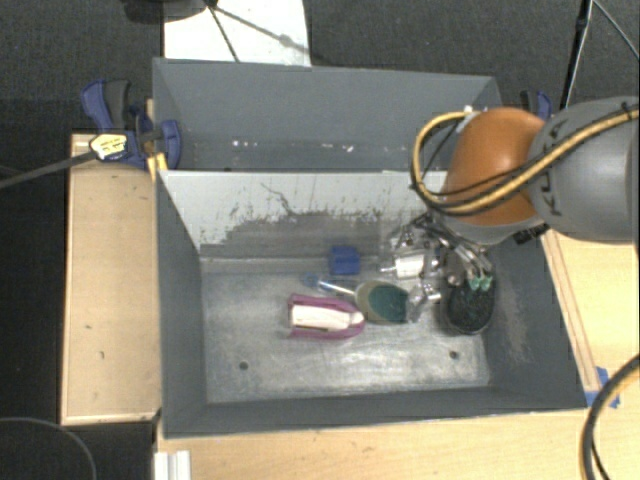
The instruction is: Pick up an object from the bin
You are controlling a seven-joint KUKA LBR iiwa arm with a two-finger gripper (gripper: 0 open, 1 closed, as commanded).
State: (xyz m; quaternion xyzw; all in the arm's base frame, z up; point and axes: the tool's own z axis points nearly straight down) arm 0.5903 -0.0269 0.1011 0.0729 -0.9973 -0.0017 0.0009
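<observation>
- A grey metal bin [180, 298] seen from above, with a few loose things on its floor.
- The arm [590, 183] comes in from the right, with an orange cover [495, 163] and looped cables at its wrist.
- The claw [425, 283] is low in the bin's right half. Whether it is spread or pressed together cannot be told – the wrist and its metal parts hide it.
- Nothing can be seen pinched in it.
- The nearest thing is a dark teal disc [385, 304], lying flat just left of the claw, perhaps touching it.
- A black lump [468, 310] sits just right of the claw, near the bin's right wall.
- Further left, a pink-and-white tube [325, 316] lies beside the disc; a small blue block [345, 260] sits behind them.
- Judgement: the pick is not yet made.
- Risks: the disc lies flat and may slide away from a closing claw rather than lift – it could be pushed into the tube.
- The black lump is close enough to be caught or knocked instead.
- The right wall is near, so the wrist has little room for a sideways move.
</observation>
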